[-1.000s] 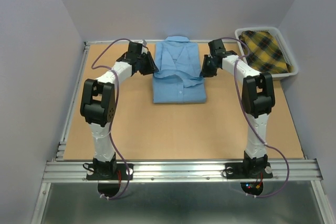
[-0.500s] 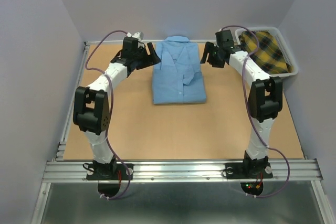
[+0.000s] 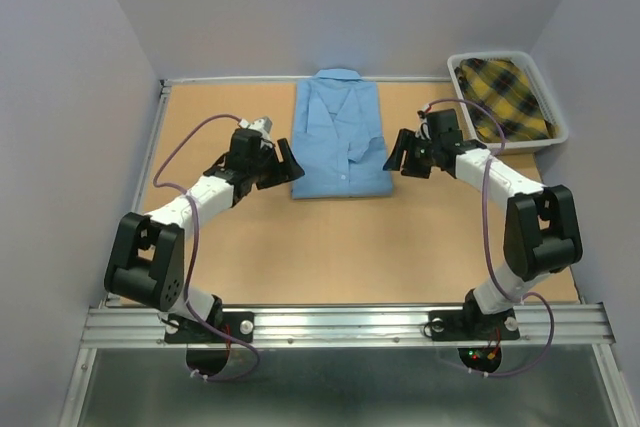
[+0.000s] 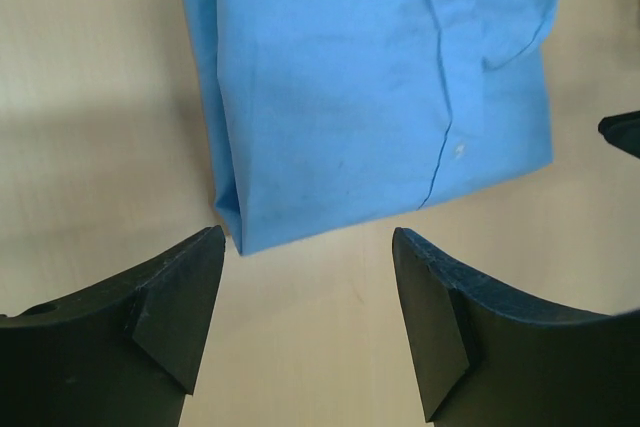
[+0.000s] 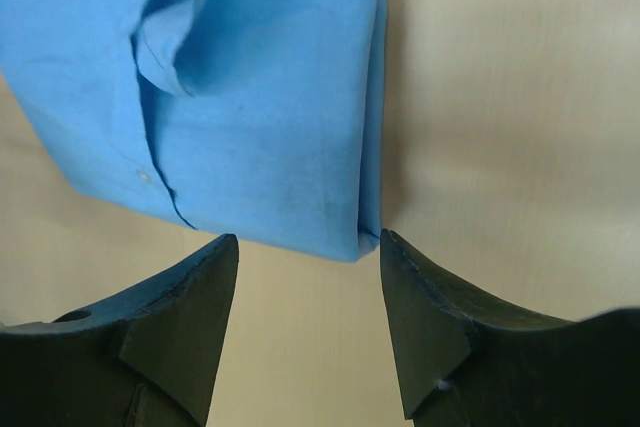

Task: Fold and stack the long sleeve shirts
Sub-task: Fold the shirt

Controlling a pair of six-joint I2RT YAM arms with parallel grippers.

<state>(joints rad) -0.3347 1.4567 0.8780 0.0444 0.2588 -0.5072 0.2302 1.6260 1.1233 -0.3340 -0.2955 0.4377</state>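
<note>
Top external view, near to far: past a bare stretch of the surface point(image 3: 330, 247), the left claw point(image 3: 288, 165) and right claw point(image 3: 395, 152) sit either side of the near end of the shirt point(image 3: 338, 132). Both claws are spread and hold nothing. The shirt lies flat on the surface, folded into a neat rectangle, collar at the far end. Each wrist view shows a near corner of the shirt just beyond the open fingers, with stacked layers visible at the side fold.

Farther back on the right, a bin point(image 3: 530, 145) holds a plaid shirt point(image 3: 505, 97).

The likely next step is a pinch on both near corners. The risks as I judge them:
- A claw may close on the top layer only, so the fold peels open when lifted.
- Fingers coming in low could push the soft cloth ahead of them and bunch the hem instead of getting under it.
- Each corner sits near one finger, not centred, so a claw could miss it altogether.
- If only one side catches, or the arms rise unevenly, the rectangle would skew and need refolding.
</note>
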